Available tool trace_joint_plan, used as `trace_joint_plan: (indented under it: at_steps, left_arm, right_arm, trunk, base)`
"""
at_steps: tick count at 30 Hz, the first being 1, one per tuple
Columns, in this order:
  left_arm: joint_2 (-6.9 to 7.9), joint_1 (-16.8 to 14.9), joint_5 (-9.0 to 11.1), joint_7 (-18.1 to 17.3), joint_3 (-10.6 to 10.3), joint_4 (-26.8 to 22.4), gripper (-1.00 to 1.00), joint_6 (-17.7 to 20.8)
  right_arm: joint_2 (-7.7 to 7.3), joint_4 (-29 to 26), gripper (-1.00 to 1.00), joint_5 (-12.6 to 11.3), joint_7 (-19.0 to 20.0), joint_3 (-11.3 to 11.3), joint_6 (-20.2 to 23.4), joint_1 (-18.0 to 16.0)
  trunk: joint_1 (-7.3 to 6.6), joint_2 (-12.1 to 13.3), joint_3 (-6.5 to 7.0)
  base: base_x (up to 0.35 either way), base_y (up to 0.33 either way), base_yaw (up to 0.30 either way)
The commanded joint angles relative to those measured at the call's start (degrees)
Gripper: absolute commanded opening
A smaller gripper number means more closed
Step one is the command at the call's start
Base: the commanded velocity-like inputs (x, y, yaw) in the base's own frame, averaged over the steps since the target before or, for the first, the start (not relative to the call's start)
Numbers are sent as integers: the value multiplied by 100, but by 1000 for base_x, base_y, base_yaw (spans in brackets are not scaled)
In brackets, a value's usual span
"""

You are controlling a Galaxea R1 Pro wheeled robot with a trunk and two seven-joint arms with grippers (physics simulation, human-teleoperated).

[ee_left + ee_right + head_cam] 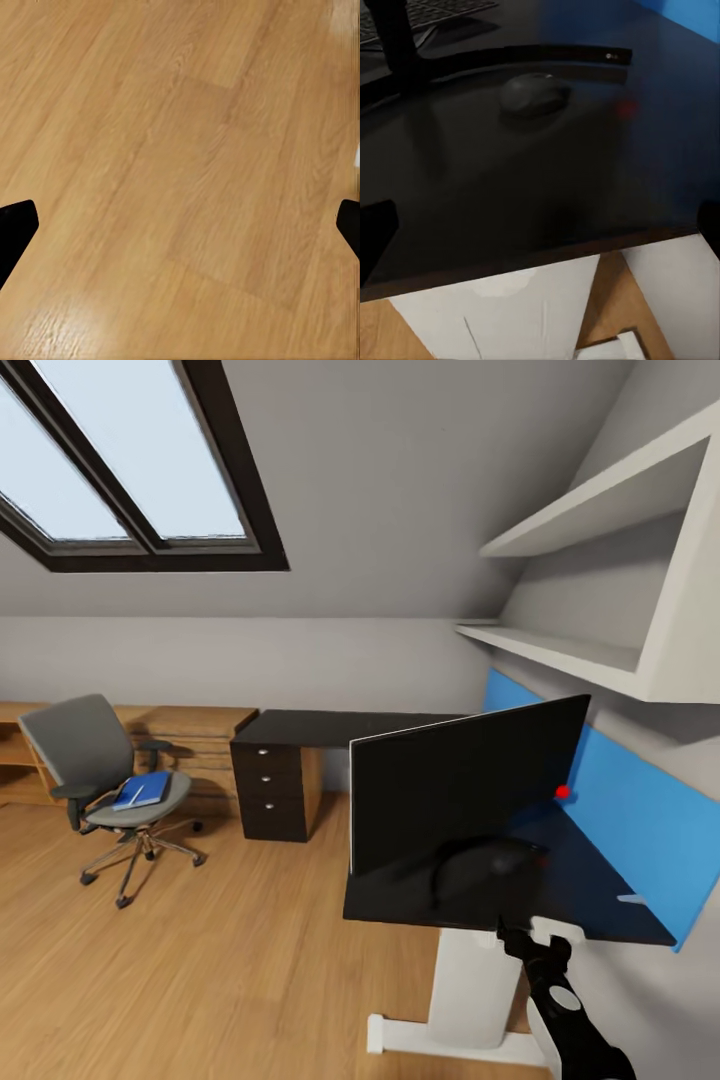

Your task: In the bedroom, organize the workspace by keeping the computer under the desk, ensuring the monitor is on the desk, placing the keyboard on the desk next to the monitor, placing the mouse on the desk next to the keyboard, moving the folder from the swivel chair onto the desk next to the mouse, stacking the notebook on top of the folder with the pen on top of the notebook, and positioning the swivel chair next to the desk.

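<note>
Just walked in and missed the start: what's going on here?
A two-armed robot is tidying a bedroom workspace. Nothing is held now: the right gripper hangs open at the front edge of the black desk, near the mouse lying by the monitor stand. The left gripper is open over bare wooden floor. The blue folder lies on the swivel chair, which stands apart from the desk.

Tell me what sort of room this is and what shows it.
Most likely an attic bedroom used as a home office. A skylight sits in a sloped ceiling, a black desk carries a monitor, and a grey swivel chair stands on the wood floor. No bed is in sight.
</note>
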Motion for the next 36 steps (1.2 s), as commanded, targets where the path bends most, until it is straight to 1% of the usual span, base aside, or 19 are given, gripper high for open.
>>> trace_joint_plan:
  at_steps: [1, 6, 9, 17, 22, 25, 28, 31, 36]
  left_arm:
    - [8, -5, 61, 37, -30, 1, 100, -34]
    - [11, -5, 61, 37, -31, 1, 100, -34]
    - [11, -5, 62, 41, -28, 1, 100, -39]
    - [17, -5, 69, 45, -15, 1, 100, -50]
    - [20, -5, 69, 47, -4, 1, 100, -51]
    - [20, -5, 80, 53, 14, 1, 100, -51]
    - [20, -5, 85, 60, 20, 1, 100, -51]
    - [20, -5, 86, 62, 21, 1, 100, -51]
    - [20, -5, 86, 57, 26, 1, 100, -53]
  right_arm:
    - [0, 23, 100, 63, 46, 44, -64, -5]
    - [-1, 117, 100, 66, 124, 234, -98, -6]
    - [-1, 153, 100, 67, 136, 277, -111, -6]
    - [6, 197, 100, 67, 144, 313, -137, -6]
    - [-10, 534, 100, 67, 145, 319, -90, -12]
    - [-20, 918, 100, 72, 145, 320, 26, -39]
    - [-25, 1130, 100, 74, 145, 320, 112, -56]
    - [-26, 1224, 100, 75, 145, 320, 156, -65]
    - [-29, 1269, 100, 76, 139, 320, 415, -74]
  trunk:
    - [3, -4, -7]
    - [3, -4, -7]
    - [3, -4, -7]
    - [3, -4, -7]
    - [3, -4, -7]
    - [3, -4, -7]
    - [3, -4, -7]
    - [3, -4, -7]
    - [3, -4, -7]
  base:
    - [247, -204, 0]
    - [248, -204, 0]
    - [248, -205, 0]
    - [276, -144, 0]
    - [257, -15, 0]
    - [64, -3, 0]
    - [19, -1, 0]
    - [6, 0, 0]
    - [1, 0, 0]
